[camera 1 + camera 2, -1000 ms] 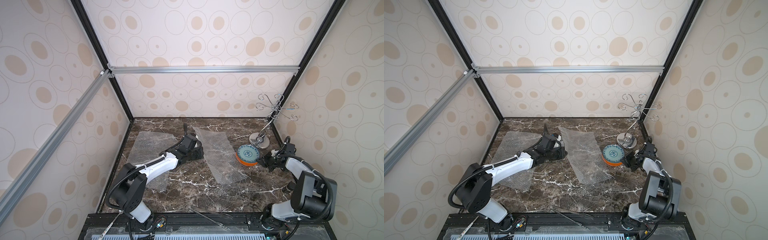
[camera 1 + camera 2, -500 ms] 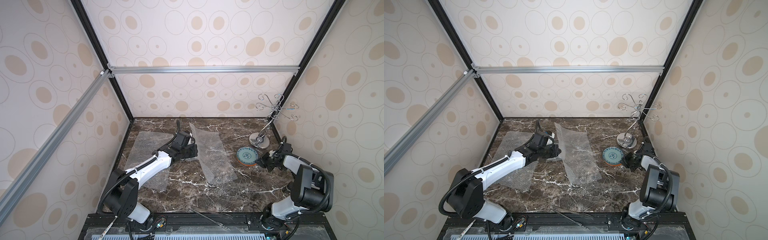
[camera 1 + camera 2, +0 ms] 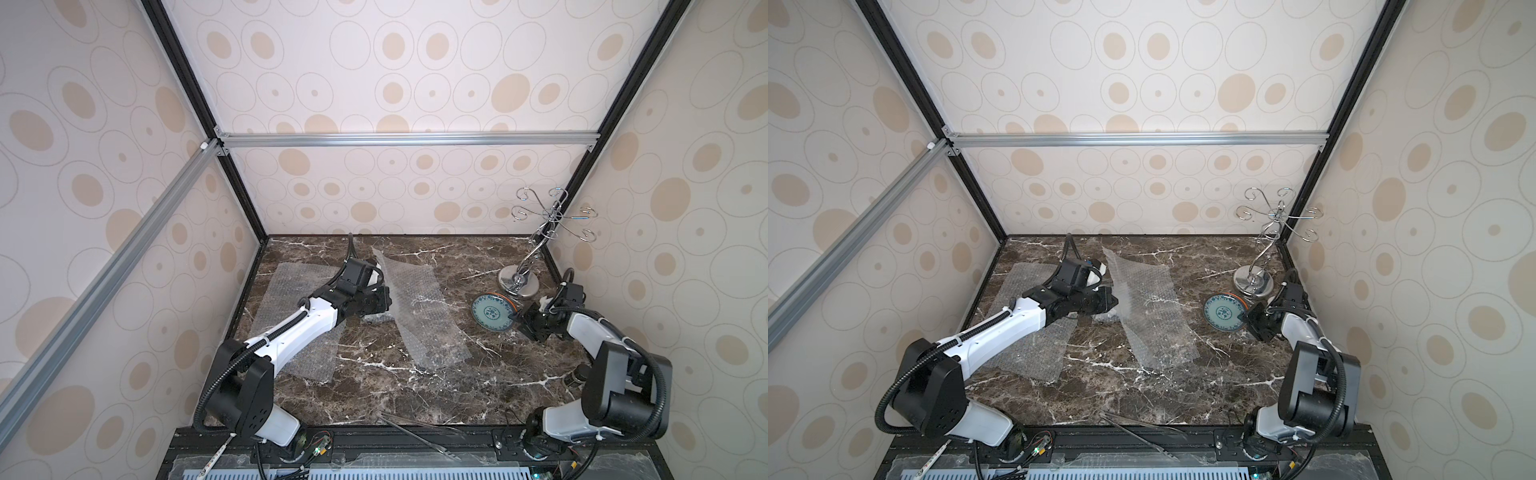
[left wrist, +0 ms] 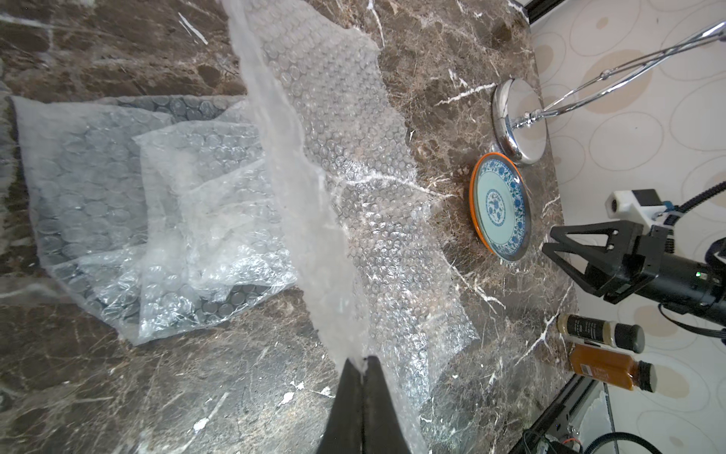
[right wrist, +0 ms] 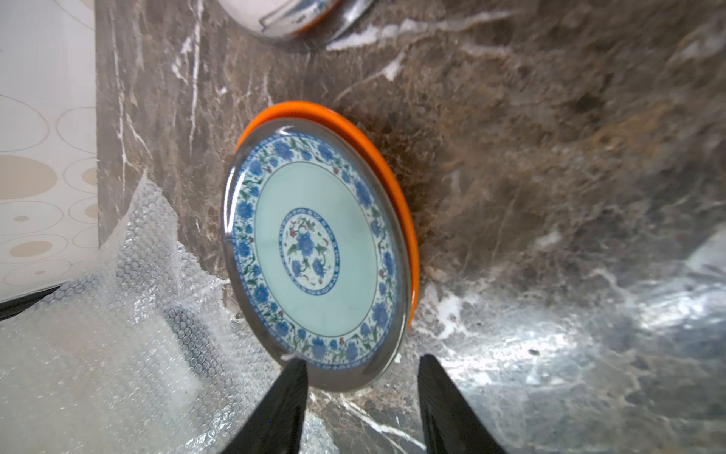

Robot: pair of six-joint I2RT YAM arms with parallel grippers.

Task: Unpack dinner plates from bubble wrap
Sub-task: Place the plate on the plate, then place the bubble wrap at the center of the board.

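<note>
Both top views look down from high up front on the whole tabletop (image 3: 374,395), near-identical. Left wrist cam sits close over the bubble wrap (image 4: 353,177), facing the plates (image 4: 499,208); right wrist cam's right up on them.

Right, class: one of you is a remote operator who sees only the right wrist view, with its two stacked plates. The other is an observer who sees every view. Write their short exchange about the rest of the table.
Operator: What is the gripper on the other arm doing?
Observer: The left gripper is shut on one edge of a clear rectangular bubble wrap sheet and holds that edge above the dark marble table.
Operator: Does anything stand near the table's front edge?
Observer: Yes, two black-capped bottles stand upright near its front right corner: a pale-filled bottle and an amber bottle.
</note>
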